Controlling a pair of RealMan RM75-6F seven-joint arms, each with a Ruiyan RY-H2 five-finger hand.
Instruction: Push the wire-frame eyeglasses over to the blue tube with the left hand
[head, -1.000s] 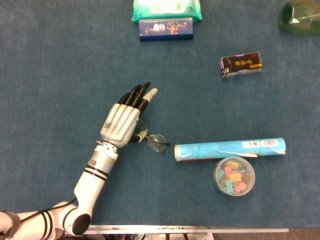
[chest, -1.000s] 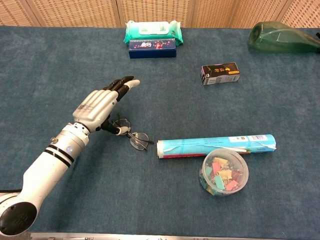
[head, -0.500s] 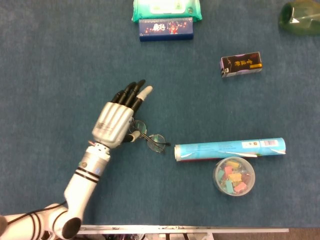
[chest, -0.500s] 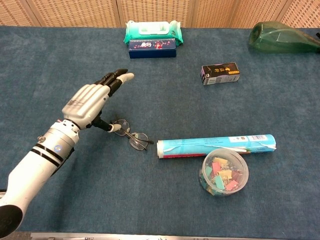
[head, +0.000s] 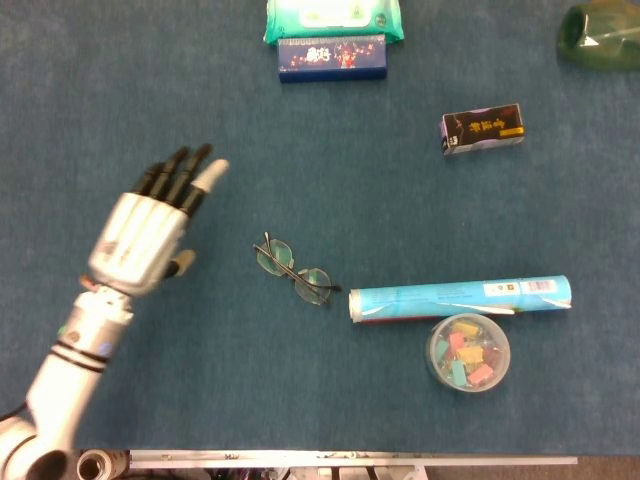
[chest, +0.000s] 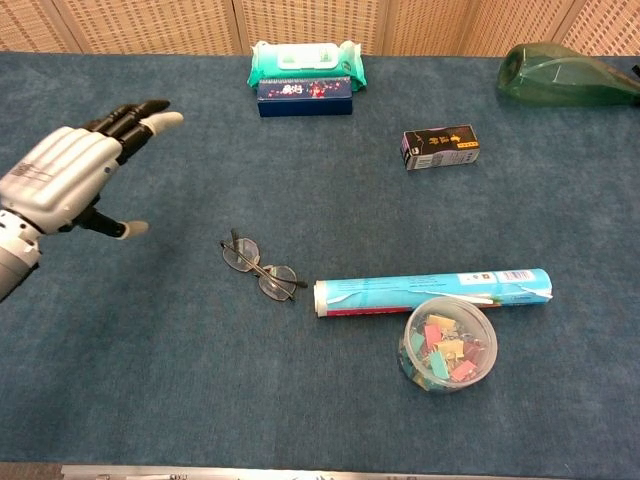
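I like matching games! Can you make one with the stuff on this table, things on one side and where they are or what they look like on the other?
Things:
1. eyeglasses
2. blue tube
3. clip tub
4. left hand

Descriptions:
A. holds colourful clips
B. lying flat, long and blue
C. open, touching nothing
D. thin wire frame, just left of the tube's end

Pairs: 1-D, 2-B, 3-A, 4-C
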